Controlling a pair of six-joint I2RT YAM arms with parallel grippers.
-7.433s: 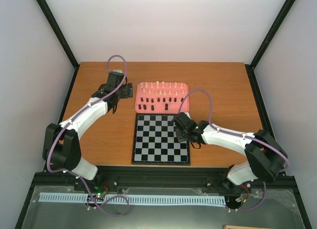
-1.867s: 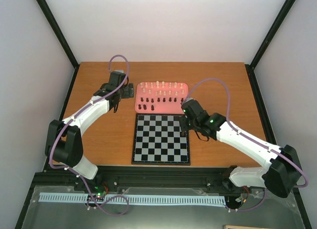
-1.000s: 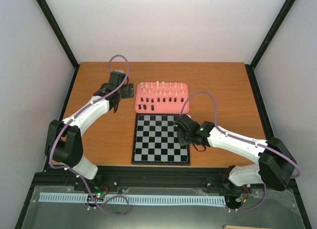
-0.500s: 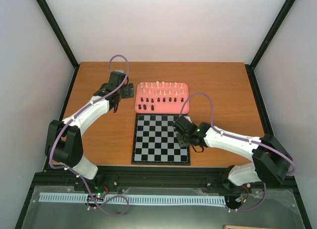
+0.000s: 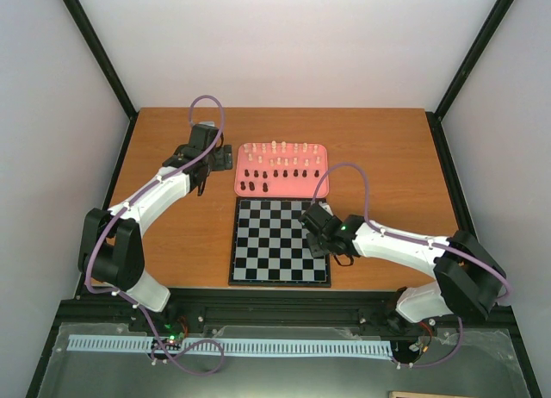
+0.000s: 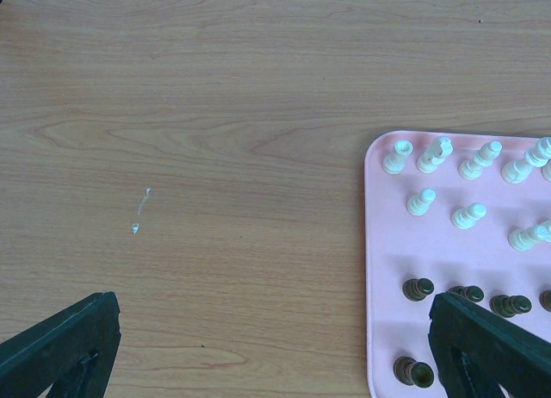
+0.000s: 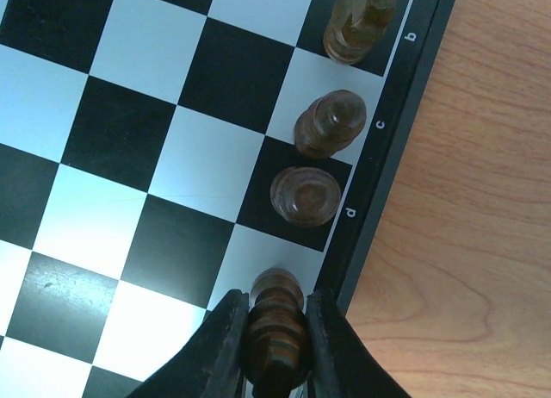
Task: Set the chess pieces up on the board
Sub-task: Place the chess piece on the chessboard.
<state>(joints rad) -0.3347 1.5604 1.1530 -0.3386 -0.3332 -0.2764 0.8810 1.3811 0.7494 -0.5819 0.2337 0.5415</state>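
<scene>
- Wooden table (image 5: 387,157) — board (image 5: 267,243) in front of pink tray (image 5: 284,189) holding pieces (image 5: 277,162).
- Right gripper (image 7: 277,338) — pinches dark piece (image 7: 275,303) at board's edge, beside three others (image 7: 330,122).
- Left gripper (image 6: 271,355) — spread wide near tray.

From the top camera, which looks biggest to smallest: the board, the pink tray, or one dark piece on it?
Largest: the board.
Next: the pink tray.
Smallest: the dark piece, by far.

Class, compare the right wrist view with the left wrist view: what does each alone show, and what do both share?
Right wrist only: the board, three dark pieces along its edge, the right pincer shut on a fourth piece. Left wrist only: the pink tray holding cream pieces and dark ones, the left pincer open. Both: the wooden table.
</scene>
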